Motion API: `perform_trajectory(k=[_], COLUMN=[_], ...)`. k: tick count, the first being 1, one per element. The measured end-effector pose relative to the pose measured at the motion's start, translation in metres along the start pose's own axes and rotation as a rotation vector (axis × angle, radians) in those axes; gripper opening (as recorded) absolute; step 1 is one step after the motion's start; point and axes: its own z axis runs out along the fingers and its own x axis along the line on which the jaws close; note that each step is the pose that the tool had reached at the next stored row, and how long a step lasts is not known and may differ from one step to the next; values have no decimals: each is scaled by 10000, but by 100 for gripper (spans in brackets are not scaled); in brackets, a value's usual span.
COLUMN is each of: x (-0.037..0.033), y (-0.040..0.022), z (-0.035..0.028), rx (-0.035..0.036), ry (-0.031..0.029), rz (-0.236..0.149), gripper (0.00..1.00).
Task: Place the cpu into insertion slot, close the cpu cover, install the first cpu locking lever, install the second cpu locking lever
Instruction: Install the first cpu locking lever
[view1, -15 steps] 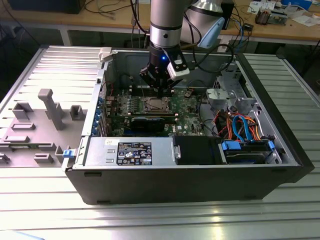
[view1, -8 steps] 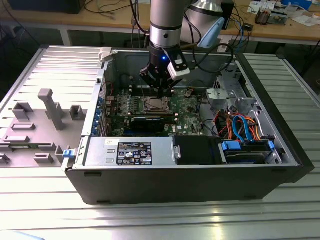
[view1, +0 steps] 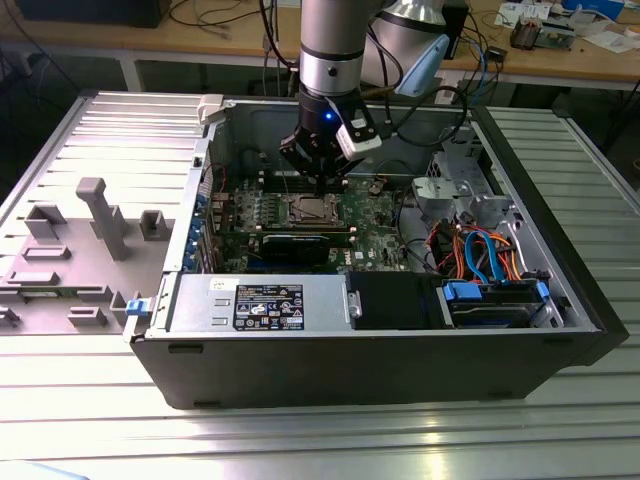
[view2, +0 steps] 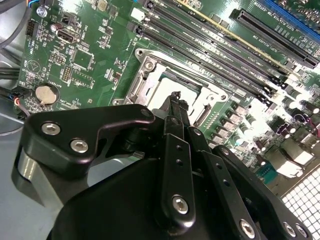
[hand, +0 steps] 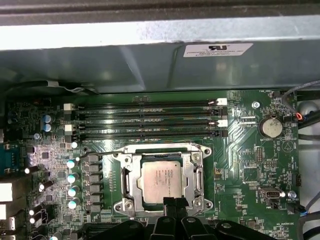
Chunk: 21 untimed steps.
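Cpu (hand: 162, 180) lies flat in the insertion slot (view1: 310, 209) on the green motherboard (hand: 240, 165), its pale metal face up. It is framed on all sides by the silvery cpu cover (hand: 197, 174), which appears to lie down over it, with the chip showing through the central window. In the second wrist view the cpu (view2: 166, 84) and the cpu cover (view2: 145, 66) show just past the black fingertips. The gripper (hand: 174, 201) stands right over the socket's edge, on the side away from the memory slots (hand: 145, 120). Its two fingers are drawn close together with no gap to be seen and nothing visible between them. Whether the tips press on the frame or hang just above it cannot be told. In the second wrist view the gripper (view2: 175, 96) points its narrow tips down at that same edge of the socket. In the exterior view the gripper (view1: 323, 188) reaches down from the arm into the open computer case (view1: 350, 372), just above the socket. The grey power-supply box (view1: 260, 305) lies well apart along the case's near wall. A round coin battery (hand: 270, 127) sits on the board beyond the end of the memory slots.
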Motion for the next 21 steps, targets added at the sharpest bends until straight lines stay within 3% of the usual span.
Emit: perform_trajectory(k=[21], x=[0], y=[0], z=[0], rx=[-1], ry=[-7], rz=[-189], gripper=[11])
